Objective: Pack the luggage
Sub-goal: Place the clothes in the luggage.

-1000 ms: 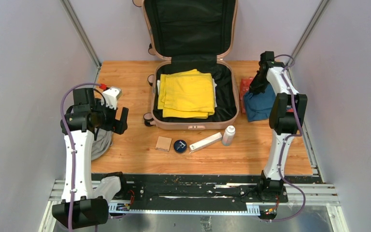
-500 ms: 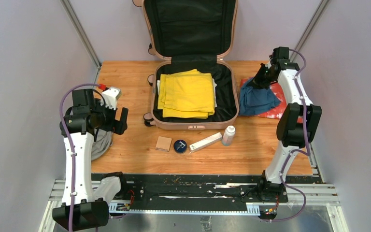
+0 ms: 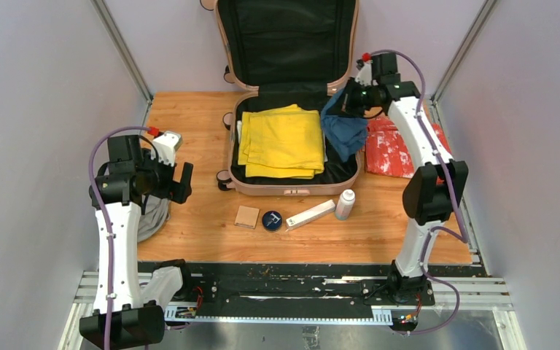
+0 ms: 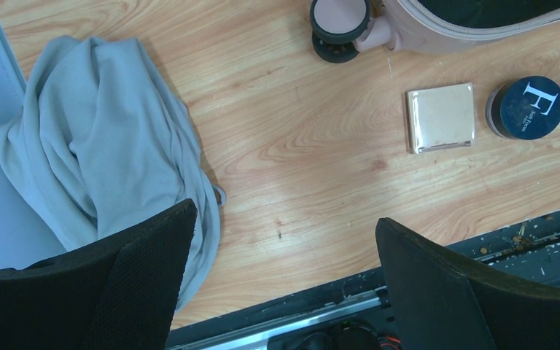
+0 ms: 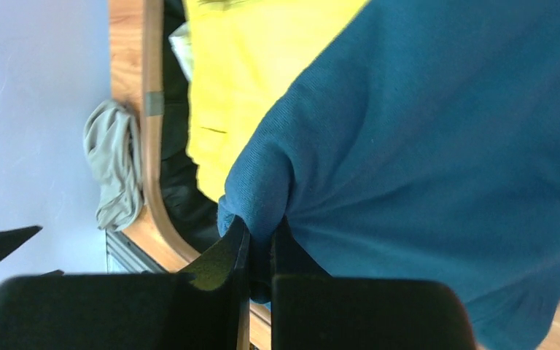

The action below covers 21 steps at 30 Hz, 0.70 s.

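The luggage [image 3: 292, 191], a pale pink suitcase, lies open at the table's middle back with its lid upright. A folded yellow cloth [image 3: 284, 142] lies in its black lining. My right gripper [image 3: 346, 98] is shut on a blue cloth [image 3: 344, 130], which hangs over the suitcase's right inner edge. In the right wrist view the blue cloth [image 5: 423, 146] is pinched between the jaws of that gripper [image 5: 262, 233], above the yellow cloth [image 5: 255, 65]. My left gripper [image 4: 284, 215] stands open over bare wood, beside a grey cloth bundle [image 4: 95, 146].
A red patterned cloth [image 3: 401, 149] lies right of the suitcase. In front of it sit a beige square compact [image 3: 247, 216], a dark round tin [image 3: 272, 220], a white box [image 3: 310, 214] and a white bottle [image 3: 345, 204]. A suitcase wheel [image 4: 340, 22] shows in the left wrist view.
My right arm has swung left, carrying the blue cloth from above the red cloth to over the suitcase's right side. The red cloth now lies uncovered. The left arm has stayed put.
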### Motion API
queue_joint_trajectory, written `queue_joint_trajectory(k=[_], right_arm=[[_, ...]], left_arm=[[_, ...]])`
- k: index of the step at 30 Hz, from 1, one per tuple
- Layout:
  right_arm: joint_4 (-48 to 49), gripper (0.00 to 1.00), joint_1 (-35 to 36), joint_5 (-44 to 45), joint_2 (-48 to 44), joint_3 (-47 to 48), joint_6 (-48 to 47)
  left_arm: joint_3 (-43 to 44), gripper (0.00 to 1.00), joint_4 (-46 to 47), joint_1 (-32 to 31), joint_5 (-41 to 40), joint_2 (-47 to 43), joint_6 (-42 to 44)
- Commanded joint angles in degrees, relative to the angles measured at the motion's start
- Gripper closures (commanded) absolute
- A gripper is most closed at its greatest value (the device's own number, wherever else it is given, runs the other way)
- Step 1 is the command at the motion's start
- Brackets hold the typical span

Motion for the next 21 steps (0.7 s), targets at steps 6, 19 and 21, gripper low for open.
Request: queue_joint_trajectory(k=[6,19,21], right_arm=[[-0.1,1.0,11.6,-0.7,11.0,10.4,5.7],[-0.2,1.0,22.0,1.9,27.7,28.1,11.2],[-0.2,1.0,23.3,1.8,29.3,29.7,11.4]], left_arm=[[1.6,0.0,-0.7,0.4,-1.6,-2.6,0.2],[1.1,0.0,-0.7,0.5,-2.0,-2.6,0.4],[1.0,0.0,-0.7,0.4,-1.9,-2.6,0.5]])
